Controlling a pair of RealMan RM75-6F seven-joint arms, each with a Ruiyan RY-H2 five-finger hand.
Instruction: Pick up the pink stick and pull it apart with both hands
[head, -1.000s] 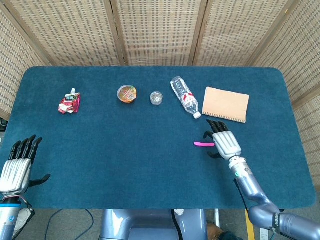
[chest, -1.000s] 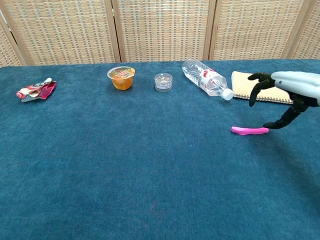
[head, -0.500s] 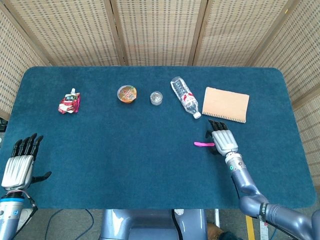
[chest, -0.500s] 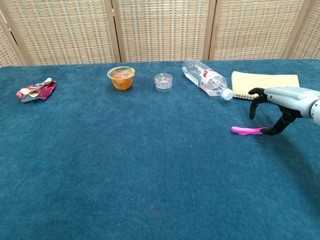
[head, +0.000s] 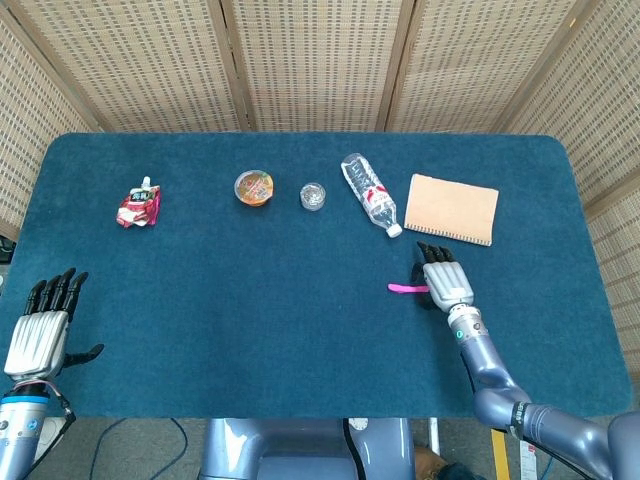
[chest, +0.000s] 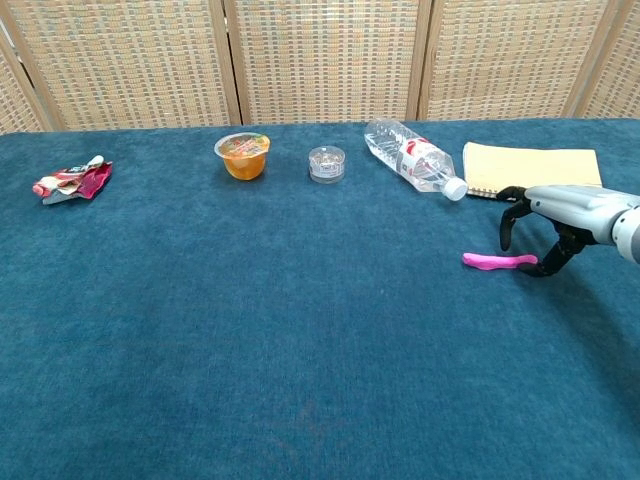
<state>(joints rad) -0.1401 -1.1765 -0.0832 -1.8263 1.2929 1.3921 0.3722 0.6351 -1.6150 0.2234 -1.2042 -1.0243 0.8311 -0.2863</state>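
The pink stick (head: 404, 288) (chest: 491, 261) lies flat on the blue table cloth, right of centre. My right hand (head: 447, 284) (chest: 565, 211) hovers low over the stick's right end, palm down. Its fingers curve down on the far side and the thumb reaches down by the stick's right tip. Nothing is gripped, and I cannot tell whether the thumb touches the tip. My left hand (head: 38, 336) stays at the table's near left edge, fingers spread and empty; only the head view shows it.
Behind the stick lie a tan notebook (head: 452, 208) (chest: 530, 165) and a clear water bottle (head: 370, 193) (chest: 412, 165). Further left stand a small clear jar (head: 313, 196), an orange jelly cup (head: 254, 187) and a red pouch (head: 138, 205).
My right hand has come down and drawn in over the stick's right end, its thumb now level with the stick. The stick has not moved. The left hand has barely shifted.
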